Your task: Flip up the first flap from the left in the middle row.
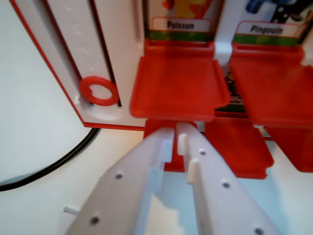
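White gripper (175, 134) with dark screw holes. Just beyond its tips, red flaps (176, 88). Up left of it, a white board (73, 44) edged red, with a red ring (99, 91). A black cable (54, 166) lies left.

ring (99, 91) left of flap (174, 88), cable (54, 166) below ring

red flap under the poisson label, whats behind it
Above the flat red plastic flap stands a white label reading Poisson and a strip of colourful picture. Whatever lies beneath the flap is covered. The white hand sits just below its front edge.
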